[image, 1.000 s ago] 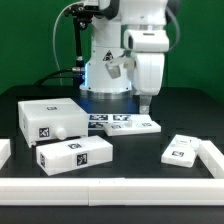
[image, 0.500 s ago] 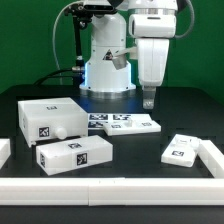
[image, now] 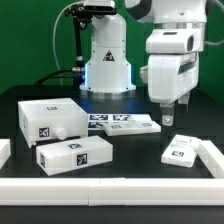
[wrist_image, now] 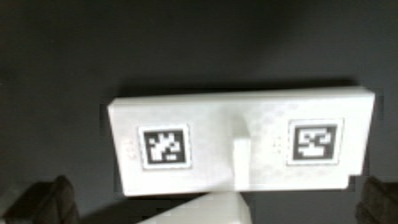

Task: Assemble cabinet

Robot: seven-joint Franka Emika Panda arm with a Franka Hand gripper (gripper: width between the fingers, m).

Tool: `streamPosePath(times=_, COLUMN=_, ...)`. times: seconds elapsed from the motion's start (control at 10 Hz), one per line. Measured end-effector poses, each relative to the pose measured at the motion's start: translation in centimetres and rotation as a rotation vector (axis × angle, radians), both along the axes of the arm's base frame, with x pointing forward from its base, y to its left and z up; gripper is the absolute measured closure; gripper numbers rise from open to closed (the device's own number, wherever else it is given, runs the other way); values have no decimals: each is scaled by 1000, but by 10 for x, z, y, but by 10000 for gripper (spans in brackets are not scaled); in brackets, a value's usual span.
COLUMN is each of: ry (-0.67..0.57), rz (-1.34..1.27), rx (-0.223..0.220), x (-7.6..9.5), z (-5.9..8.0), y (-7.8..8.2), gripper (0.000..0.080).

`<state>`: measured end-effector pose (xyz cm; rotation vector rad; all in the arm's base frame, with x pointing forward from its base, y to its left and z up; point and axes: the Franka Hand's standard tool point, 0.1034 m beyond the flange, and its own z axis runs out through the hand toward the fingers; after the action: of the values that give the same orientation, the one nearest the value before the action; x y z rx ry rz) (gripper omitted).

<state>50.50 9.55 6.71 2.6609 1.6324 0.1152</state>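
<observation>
The cabinet, a large white box with a square tag and a small round knob on its front, sits at the exterior view's left. A smaller long white block lies in front of it. My gripper hangs open and empty at the exterior view's right, above and behind a small flat white part. In the wrist view that part shows two tags and a raised middle strip. It lies well below my open gripper, whose dark fingertips stand wide apart.
The marker board lies flat in the middle, in front of the robot base. A white rail runs along the table's front, with a white corner piece at the exterior view's right, also in the wrist view.
The arm has swung from over the marker board toward the exterior view's right and now hangs over the small flat part. The jaws stay empty. No part has moved.
</observation>
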Motion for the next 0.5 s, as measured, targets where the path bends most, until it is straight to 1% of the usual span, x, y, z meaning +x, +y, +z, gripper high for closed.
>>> streamPosePath(times=0.2, ry=1, rz=-4, rx=3, x=-1, z=-2, y=2, gripper=2)
streamPosePath(times=0.3, ry=-4, rz=-18, rx=16, x=-3, z=-9, y=7, gripper=2)
streamPosePath(times=0.4, ry=4, rz=-25, rx=26, x=-2, z=-19, y=10, gripper=2)
streamPosePath(times=0.5, ry=7, rz=-36, rx=36, x=3, z=-25, y=10, gripper=2)
